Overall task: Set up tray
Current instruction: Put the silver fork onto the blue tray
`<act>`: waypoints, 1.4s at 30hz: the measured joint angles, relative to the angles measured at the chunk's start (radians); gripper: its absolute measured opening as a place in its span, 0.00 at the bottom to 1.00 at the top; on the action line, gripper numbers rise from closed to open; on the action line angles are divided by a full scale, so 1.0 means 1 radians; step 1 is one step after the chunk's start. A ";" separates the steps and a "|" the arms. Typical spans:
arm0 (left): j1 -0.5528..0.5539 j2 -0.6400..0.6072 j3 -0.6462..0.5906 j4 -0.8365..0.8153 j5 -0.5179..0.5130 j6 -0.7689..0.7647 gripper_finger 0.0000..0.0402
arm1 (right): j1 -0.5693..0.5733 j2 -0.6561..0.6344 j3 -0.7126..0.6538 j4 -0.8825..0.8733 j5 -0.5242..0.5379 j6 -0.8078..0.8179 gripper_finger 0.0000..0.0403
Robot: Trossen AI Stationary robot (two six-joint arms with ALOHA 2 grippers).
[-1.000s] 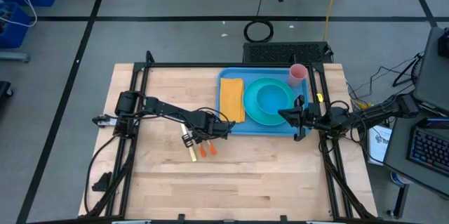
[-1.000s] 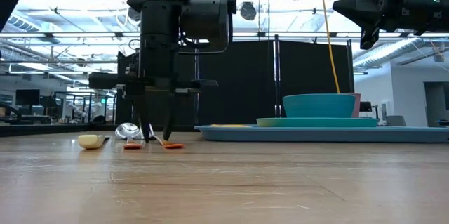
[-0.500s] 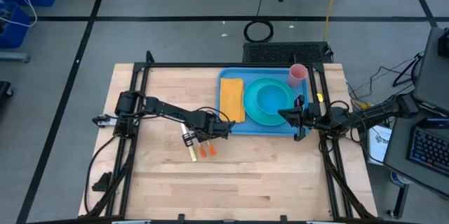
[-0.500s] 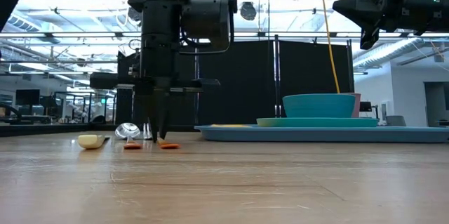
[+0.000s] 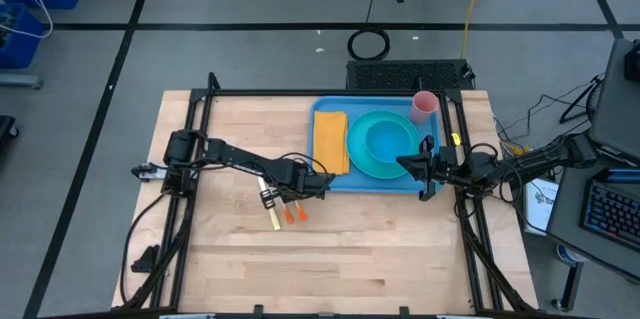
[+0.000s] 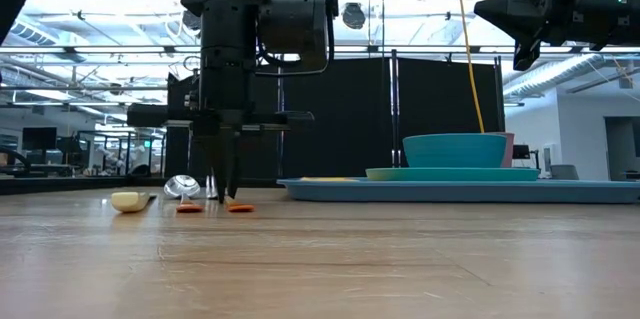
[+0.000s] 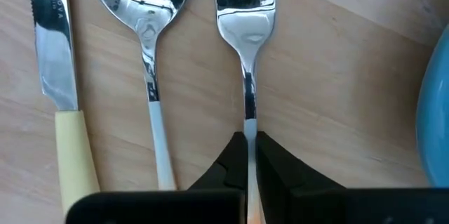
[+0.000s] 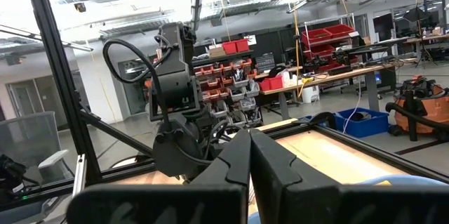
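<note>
The counter (image 5: 330,249) carries the tray (image 5: 330,182) at its far side, already loaded with napkin (image 5: 331,141), plate (image 5: 400,164) and bowl (image 5: 390,139). The left claw (image 7: 249,155) is pinching the fork (image 7: 245,34) by its handle, probably for transfer. The right claw (image 8: 249,155) hangs pressed together beside the tray's right end, waiting.
</note>
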 joint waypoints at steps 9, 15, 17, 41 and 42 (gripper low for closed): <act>-0.022 -0.042 -0.001 -0.009 -0.027 -0.035 0.02 | 0.000 0.000 0.000 0.000 0.000 0.000 0.00; -0.036 -0.091 0.000 -0.017 -0.066 -0.045 0.02 | 0.000 0.000 0.000 0.000 0.000 0.000 0.00; -0.039 -0.102 0.000 -0.017 -0.085 -0.046 0.02 | 0.000 0.000 0.000 0.000 0.000 0.000 0.00; 0.041 -0.153 0.215 -0.182 -0.280 0.162 0.02 | 0.000 0.000 0.000 0.000 0.000 0.000 0.00; 0.052 -0.154 0.220 -0.182 -0.289 0.182 0.02 | 0.000 0.000 0.000 0.000 0.000 0.000 0.00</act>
